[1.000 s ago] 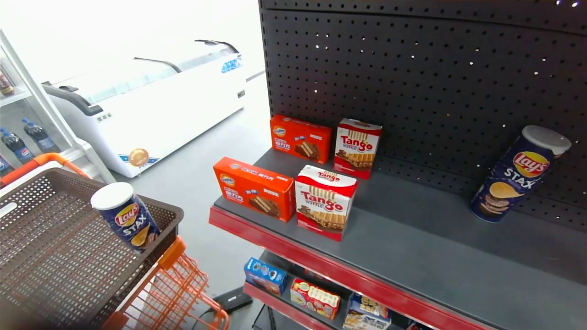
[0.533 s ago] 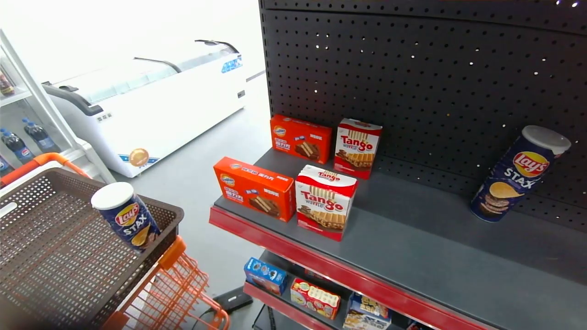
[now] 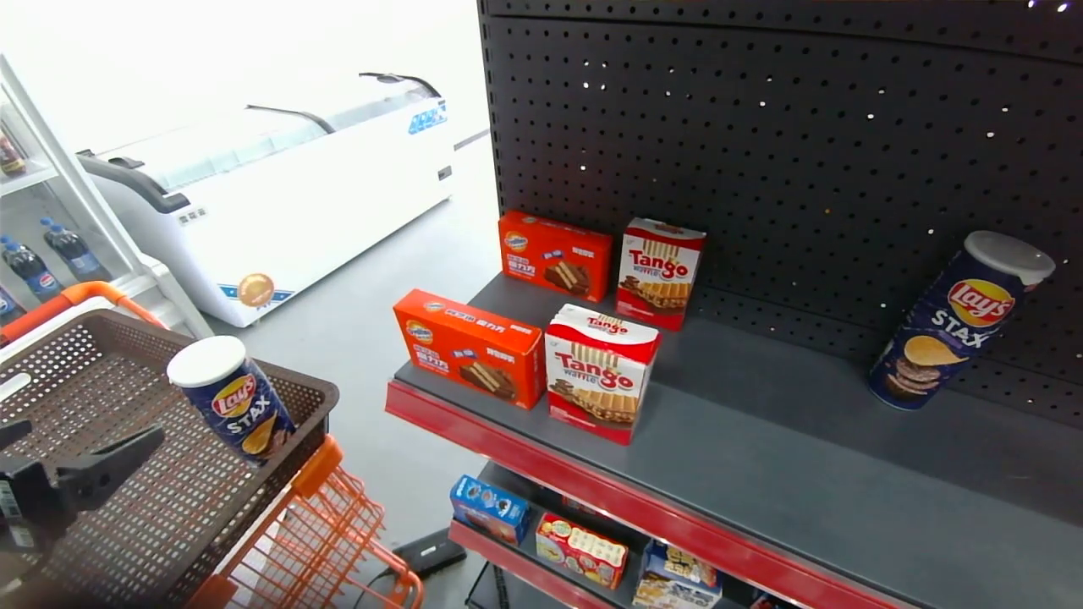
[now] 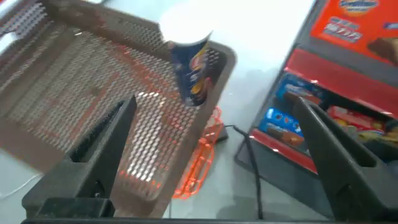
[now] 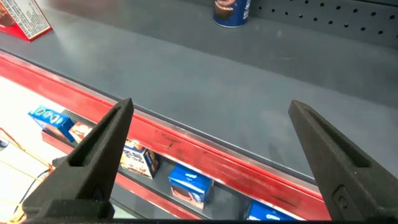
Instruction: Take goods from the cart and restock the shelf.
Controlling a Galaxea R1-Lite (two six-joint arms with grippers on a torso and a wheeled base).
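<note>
A blue chip can (image 3: 230,397) with a white lid stands upright in the far corner of the cart's brown mesh basket (image 3: 101,507). My left gripper (image 3: 76,444) hovers open over the basket, short of the can (image 4: 189,65) and apart from it, with nothing between its fingers. A second blue chip can (image 3: 956,321) stands in front of the pegboard at the right of the grey shelf (image 3: 761,448). My right gripper (image 5: 211,106) is open and empty above the shelf's red front edge, with that can (image 5: 231,12) farther back.
Two orange boxes (image 3: 470,347) and two red-and-white wafer boxes (image 3: 601,372) stand at the shelf's left end. Small boxes (image 3: 541,533) fill the lower shelf. A white chest freezer (image 3: 279,194) and a drinks fridge (image 3: 34,254) stand behind the orange cart (image 3: 321,541).
My left gripper has come into the head view at the lower left, over the cart basket. The cans and boxes have not moved.
</note>
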